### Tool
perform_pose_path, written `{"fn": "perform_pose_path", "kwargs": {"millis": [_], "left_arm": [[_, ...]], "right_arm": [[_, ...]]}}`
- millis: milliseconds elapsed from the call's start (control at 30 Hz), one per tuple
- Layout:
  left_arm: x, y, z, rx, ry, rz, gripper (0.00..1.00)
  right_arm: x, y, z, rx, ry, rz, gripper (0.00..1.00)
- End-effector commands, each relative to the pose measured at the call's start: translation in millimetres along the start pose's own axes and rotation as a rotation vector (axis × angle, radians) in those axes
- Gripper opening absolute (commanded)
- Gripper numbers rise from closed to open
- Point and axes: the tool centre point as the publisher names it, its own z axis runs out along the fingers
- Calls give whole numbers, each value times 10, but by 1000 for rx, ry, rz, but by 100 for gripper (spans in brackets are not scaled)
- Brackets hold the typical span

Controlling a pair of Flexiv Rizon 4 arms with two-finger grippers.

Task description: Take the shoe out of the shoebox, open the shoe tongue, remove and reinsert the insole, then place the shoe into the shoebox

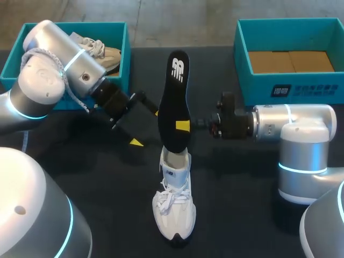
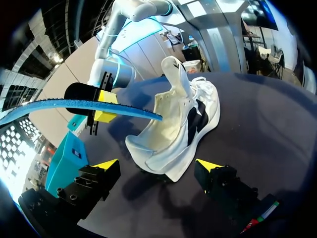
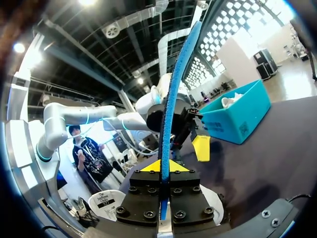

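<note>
The shoe (image 1: 174, 207) stands toe-near on the desk (image 1: 242, 215), and just past its heel my right jaws, shut on the insole (image 1: 174, 102), hold it lined up with the opening, I judge for sliding in, while my left jaws hang wide open and empty, placed to steady the shoe, the shoebox (image 1: 239, 54) beyond.

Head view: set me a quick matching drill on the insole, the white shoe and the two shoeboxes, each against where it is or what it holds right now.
Things:
1. insole
2. white shoe
3. left shoebox
4. right shoebox

Places or states:
a. brown cardboard inside
b. standing on the table
c. pinched in the right claw
d. holds a beige shoe

Pairs: 1-c, 2-b, 3-d, 4-a.
</note>
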Motion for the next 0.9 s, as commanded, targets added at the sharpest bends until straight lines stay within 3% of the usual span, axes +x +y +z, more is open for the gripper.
{"fn": "perform_pose_path", "kwargs": {"millis": [33, 900], "left_arm": [[44, 22, 48, 6, -16, -7, 100], [87, 175, 208, 11, -32, -110, 100]], "right_arm": [[-15, -14, 22, 14, -3, 7, 0], [-2, -50, 95, 26, -4, 3, 0]]}}
